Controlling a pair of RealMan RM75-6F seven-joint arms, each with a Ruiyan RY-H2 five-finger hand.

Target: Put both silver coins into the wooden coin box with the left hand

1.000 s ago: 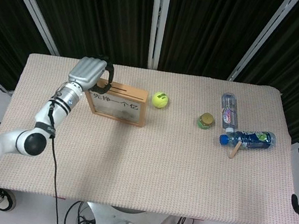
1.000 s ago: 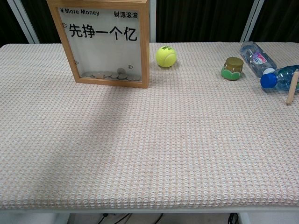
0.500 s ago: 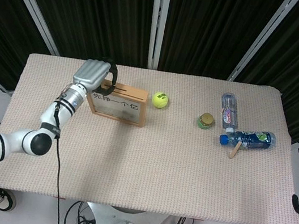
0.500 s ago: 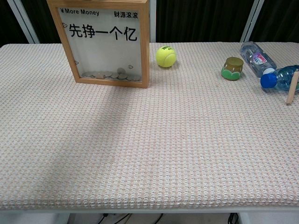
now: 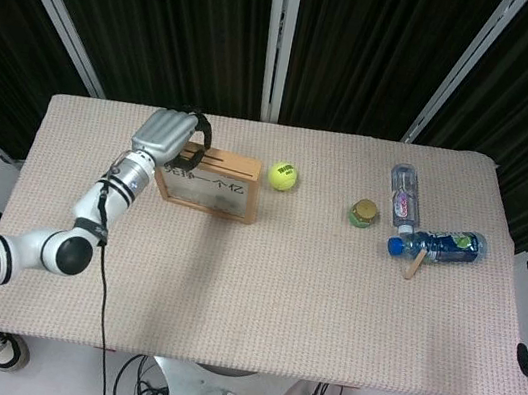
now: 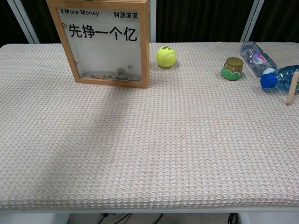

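Note:
The wooden coin box (image 5: 213,185) stands upright at the back left of the table, its glass front printed with black characters (image 6: 103,43). Several coins (image 6: 113,74) lie at its bottom behind the glass. My left hand (image 5: 167,131) hovers over the left end of the box's top edge, its back to the head camera and its dark fingertips curled down at the slot. Whatever is between the fingers is hidden. No loose silver coin shows on the cloth. The chest view does not show the hand. My right hand shows only at the right edge of the head view.
A yellow tennis ball (image 5: 283,175) sits just right of the box. Further right are a small green and gold pot (image 5: 364,213), two plastic bottles (image 5: 404,195) (image 5: 439,244) and a wooden stick (image 5: 417,260). The woven cloth (image 6: 154,154) covers the table.
My left hand has shifted a little to the right along the box's top edge, and the forearm has swung with it. The box and the other objects have not moved.

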